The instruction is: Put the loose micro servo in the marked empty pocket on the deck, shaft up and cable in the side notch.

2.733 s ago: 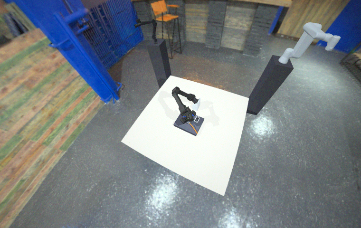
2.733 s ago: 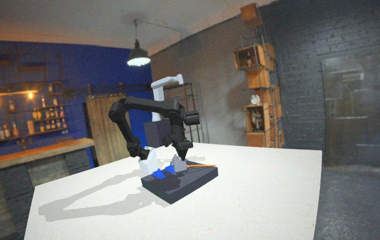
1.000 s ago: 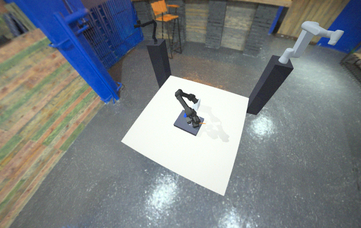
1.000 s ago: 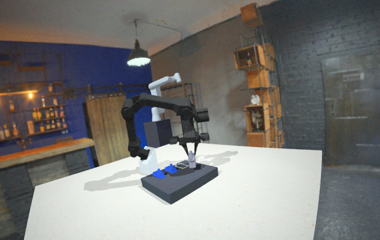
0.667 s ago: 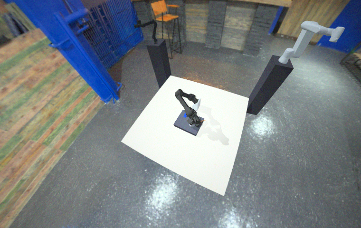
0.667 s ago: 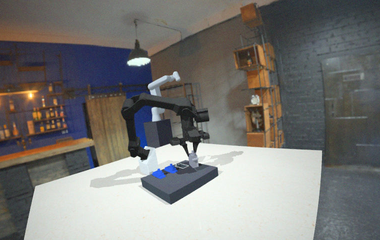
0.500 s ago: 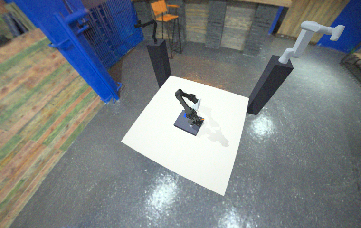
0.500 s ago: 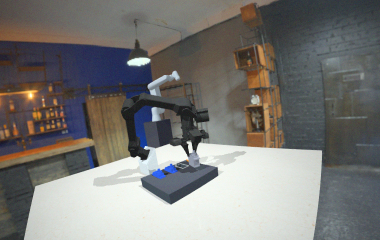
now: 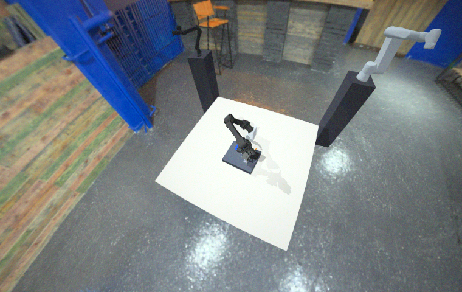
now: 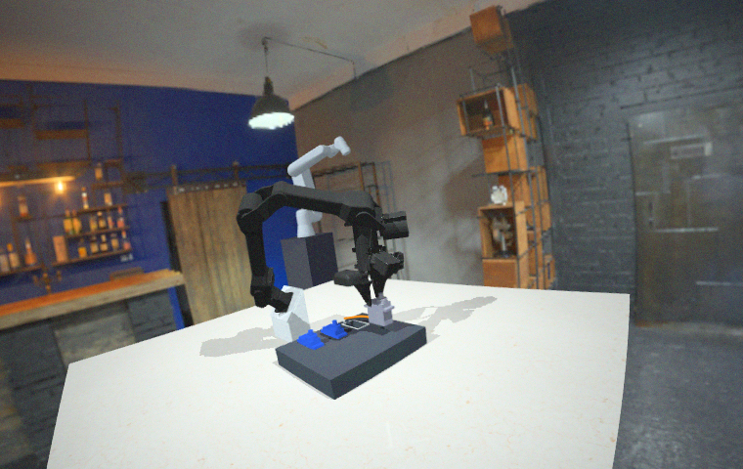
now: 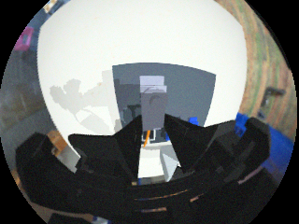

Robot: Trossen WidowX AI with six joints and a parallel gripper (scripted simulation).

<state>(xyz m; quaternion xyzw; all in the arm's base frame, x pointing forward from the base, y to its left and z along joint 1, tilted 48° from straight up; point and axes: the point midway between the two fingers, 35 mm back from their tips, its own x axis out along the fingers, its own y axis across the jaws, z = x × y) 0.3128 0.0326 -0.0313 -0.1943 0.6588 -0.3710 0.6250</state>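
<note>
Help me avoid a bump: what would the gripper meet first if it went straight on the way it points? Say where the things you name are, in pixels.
Probably the dark deck [image 9: 234, 159] [image 10: 334, 368] [image 11: 192, 89], beside the outlined pocket [image 10: 354, 324] [image 11: 160, 135], with the servo [image 10: 381, 315] [image 11: 153, 105] in the gripper [image 9: 250, 157] [image 10: 374, 301] [image 11: 152, 118] touching first. Depth is unclear.

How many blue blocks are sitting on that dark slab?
2. Both stand on the slab: one nearer its corner, the other between that one and the white-outlined pocket.

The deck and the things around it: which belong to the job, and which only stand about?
Job:
- grey micro servo
- its orange cable
- white-outlined pocket
- deck
- gripper

Standing about:
- pale arm
- orange chair
- pendant lamp
</note>
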